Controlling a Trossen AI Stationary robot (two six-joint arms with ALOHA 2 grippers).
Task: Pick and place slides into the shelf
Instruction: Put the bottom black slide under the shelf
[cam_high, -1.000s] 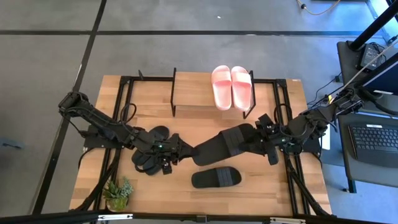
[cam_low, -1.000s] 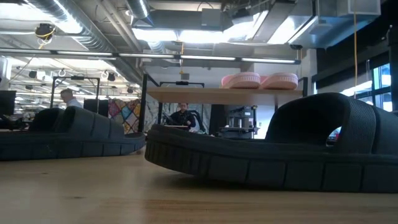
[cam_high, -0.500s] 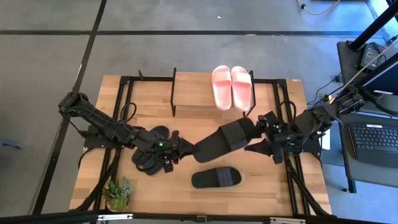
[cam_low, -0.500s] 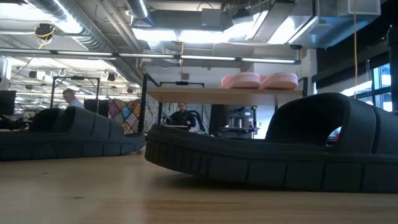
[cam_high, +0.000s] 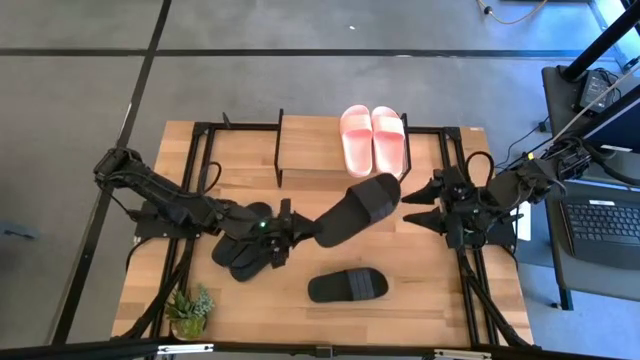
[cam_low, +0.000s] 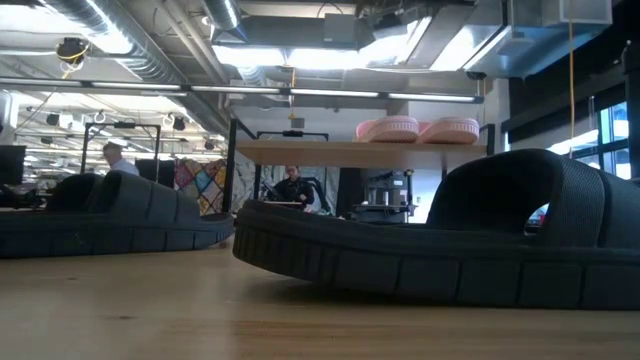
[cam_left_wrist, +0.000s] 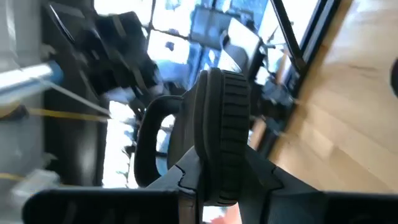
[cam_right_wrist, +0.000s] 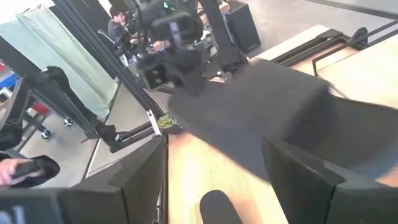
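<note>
Black rubber clamped at its heel end in the left gripper (cam_high: 300, 232), seen in the left wrist view as a ribbed sole edge pinched between the two dark fingers (cam_left_wrist: 186, 186). Held sandal (cam_high: 358, 207) stretched out ahead of that gripper, off the table, its toe end reaching toward the front edge of the shelf (cam_high: 310, 150) and pointing at the right gripper (cam_high: 412, 206). Just behind the left gripper, under its wrist, a pair of black sandals (cam_high: 240, 255) lying flat on the table (cam_high: 470, 300). Off to the gripper's side nearer the table's front edge, one more black sandal (cam_high: 348, 286) lying alone, close to the low camera and filling the low view with its sole and wide strap (cam_low: 520, 215). Beyond the held sandal's toe, the pink pair (cam_high: 373, 140) side by side on the shelf's wooden top, toward its right end. Right gripper clear of the held sandal, a small gap between them, fingers spread wide with nothing in them, the held sandal's strap blurred in front of them in the right wrist view. Small potted plant (cam_high: 190, 310) at the table's front left corner, in front of the left arm.
</note>
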